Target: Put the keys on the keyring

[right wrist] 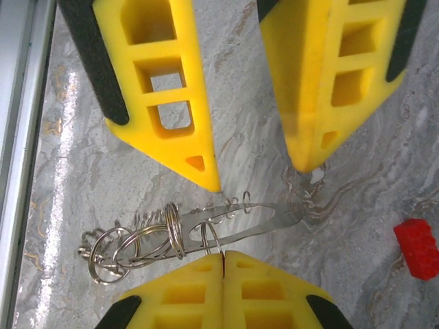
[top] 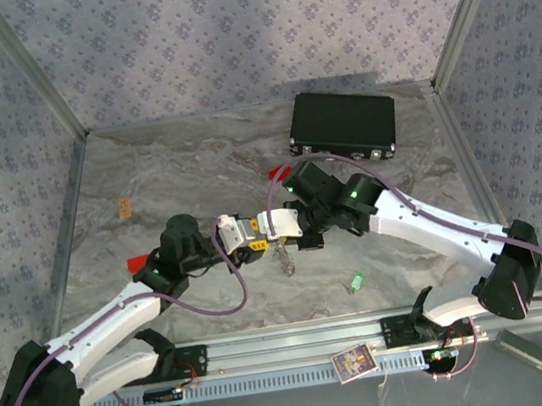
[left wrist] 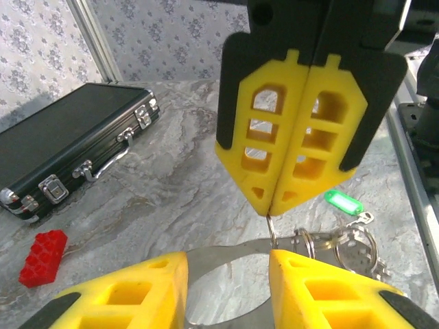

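Right tool [right wrist: 223, 256] pinches keyring [right wrist: 274, 214]; left tool [left wrist: 228, 264] is open, just short of it; case [left wrist: 68, 130] well apart.

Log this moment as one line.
left gripper: open and empty, near keyring | right gripper: shut on small ring | green key: loose on table

One black case [left wrist: 62, 137], two red blocks [left wrist: 42, 257], one green key [left wrist: 341, 203], one keyring [right wrist: 267, 218].

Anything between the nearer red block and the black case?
No: in the left wrist view, bare table separates the red block from the black case.
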Tool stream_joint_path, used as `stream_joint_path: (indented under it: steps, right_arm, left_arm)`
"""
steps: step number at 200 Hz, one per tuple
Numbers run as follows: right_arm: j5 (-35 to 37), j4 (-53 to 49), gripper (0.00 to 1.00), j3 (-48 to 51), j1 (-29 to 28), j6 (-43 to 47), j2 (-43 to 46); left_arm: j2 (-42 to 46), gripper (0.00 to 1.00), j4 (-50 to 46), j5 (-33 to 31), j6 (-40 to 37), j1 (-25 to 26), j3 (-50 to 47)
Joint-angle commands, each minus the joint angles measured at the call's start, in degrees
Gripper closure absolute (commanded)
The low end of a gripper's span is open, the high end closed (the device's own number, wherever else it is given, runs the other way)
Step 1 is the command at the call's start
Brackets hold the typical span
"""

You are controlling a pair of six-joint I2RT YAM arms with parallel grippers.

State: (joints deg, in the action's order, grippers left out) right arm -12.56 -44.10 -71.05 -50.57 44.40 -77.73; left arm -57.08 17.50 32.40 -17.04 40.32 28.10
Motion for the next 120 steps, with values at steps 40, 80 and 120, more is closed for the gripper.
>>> stream_joint_path:
  steps: [40,80,120]
  right_arm:
    - [-3.0,1.4,1.0,3.7,-0.7,-1.9,1.6]
    - [-4.1,3.3,1.0,7.0,-0.8,-4.2,2.3]
    - [-4.1,3.6,1.0,8.8,-1.4,-6.3,3.2]
  left_arm:
    - [-4.7,0.66,7.4,0.9,5.5,1.4,-3.0]
    - [-3.2,0.66,10.3,2.2,11.9,1.5,-5.9]
    - [-1.8,0.66,12.1,-0.4,16.2,1.5,-8.5]
